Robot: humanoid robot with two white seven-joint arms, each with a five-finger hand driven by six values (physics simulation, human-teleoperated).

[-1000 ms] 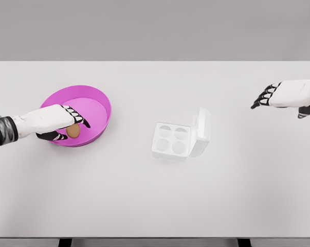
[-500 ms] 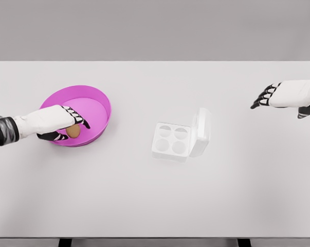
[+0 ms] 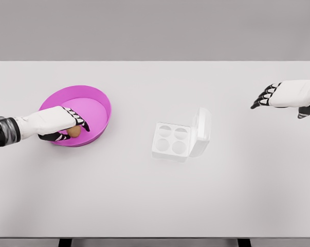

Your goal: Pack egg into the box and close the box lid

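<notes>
Left robot hand (image 3: 59,123) curls its fingers around the small brown egg (image 3: 73,131) inside the round magenta plastic bowl (image 3: 95,100); white four-cup box (image 3: 174,140) sits lid-open mid-surface; right robot hand (image 3: 283,95) hovers, fingers loosely curled, empty.

Bench (image 3: 144,206): smooth matt white, no grain. Bowl (image 3: 95,98): magenta, looks like plastic, smooth, slight sheen. Egg (image 3: 74,131): brown, matt. Box (image 3: 171,140): white, smooth, plastic-looking, matt, four moulded cups. Left hand (image 3: 57,122) and right hand (image 3: 286,94): hard white shells, black joints, smooth.
</notes>
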